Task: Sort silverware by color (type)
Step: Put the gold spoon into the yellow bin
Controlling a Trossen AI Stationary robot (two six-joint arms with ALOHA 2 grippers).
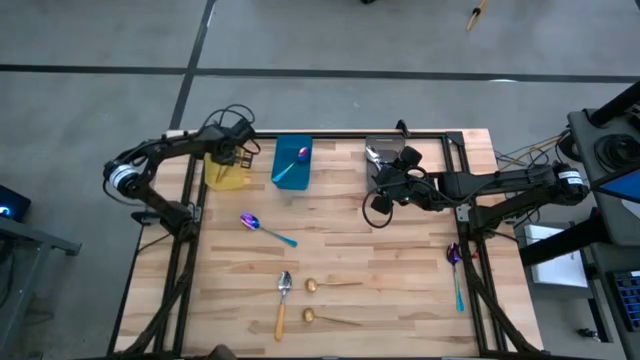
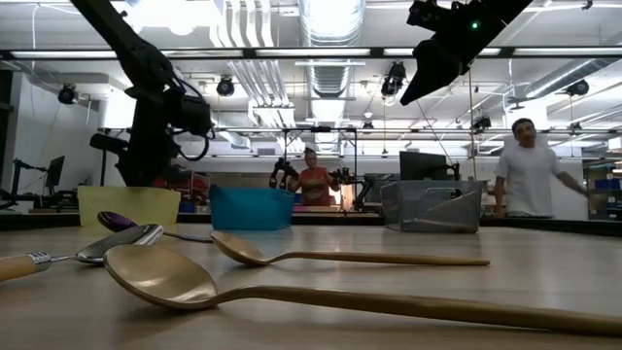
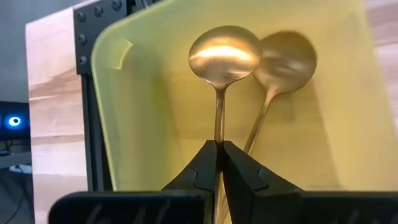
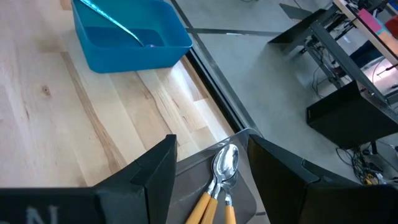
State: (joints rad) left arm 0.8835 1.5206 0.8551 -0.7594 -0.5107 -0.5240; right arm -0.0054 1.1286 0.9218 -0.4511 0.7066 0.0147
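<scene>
Five spoons [image 1: 283, 283] are still lying on the table [image 1: 400, 260]. I'm holding a gold spoon [image 3: 224, 56] in the left gripper [image 3: 219, 149] over the yellow bin [image 1: 226, 178]. The right gripper [image 4: 211, 162] is hanging wide above the grey bin [image 4: 242, 199].

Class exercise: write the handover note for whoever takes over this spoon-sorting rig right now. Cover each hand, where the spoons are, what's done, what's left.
Left hand: shut on a gold spoon over the yellow bin, second gold spoon inside.
Right hand: open above the grey bin, orange-handled spoons inside the bin.
Blue bin: one purple spoon.
Left on table: two purple spoons, one orange-handled, two gold.
</scene>
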